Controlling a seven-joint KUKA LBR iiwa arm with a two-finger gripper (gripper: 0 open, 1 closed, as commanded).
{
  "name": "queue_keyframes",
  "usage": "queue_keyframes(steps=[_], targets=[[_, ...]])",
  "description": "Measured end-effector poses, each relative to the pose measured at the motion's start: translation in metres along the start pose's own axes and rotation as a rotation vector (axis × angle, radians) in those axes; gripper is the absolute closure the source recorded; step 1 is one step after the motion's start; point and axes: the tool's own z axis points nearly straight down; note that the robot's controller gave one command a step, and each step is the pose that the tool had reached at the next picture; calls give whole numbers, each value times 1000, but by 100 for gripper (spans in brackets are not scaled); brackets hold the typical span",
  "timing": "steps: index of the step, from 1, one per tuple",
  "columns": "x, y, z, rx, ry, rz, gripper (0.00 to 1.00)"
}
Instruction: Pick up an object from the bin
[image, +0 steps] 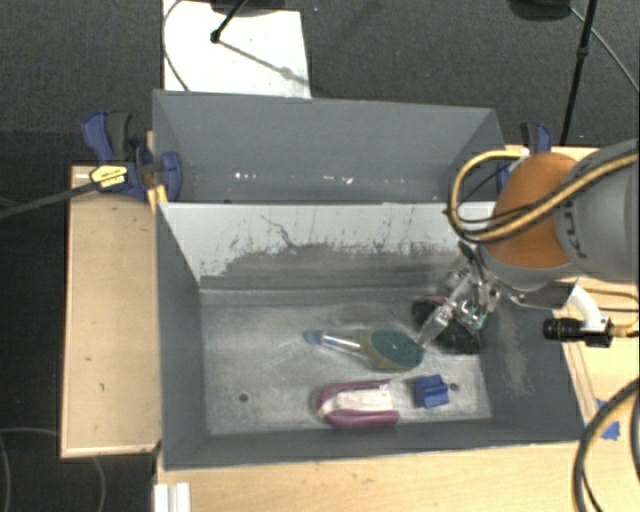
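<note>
My gripper (455, 322) hangs low over the right part of the bin floor, its two silvery fingers spread open. A small black thing (461, 341) lies right under and between them, partly hidden. Just left of the left fingertip (431, 327) lies a round green disc (395, 350) with a pale blue handle (333, 341) pointing left. A small blue block (431, 391) sits in front of the gripper near the bin's front wall.
A purple and white oblong packet (357, 404) lies at the front middle of the bin. The arm with its orange cover and yellow cables fills the bin's right rim. The bin's right wall stands close behind the gripper.
</note>
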Motion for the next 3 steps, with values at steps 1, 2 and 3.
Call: queue_keyframes(steps=[1, 2, 3], targets=[[-18, 1, 27, -4, 7, 325, 0], [-11, -6, 27, -5, 8, 497, 0], [-12, -5, 24, -10, 4, 492, 100]])
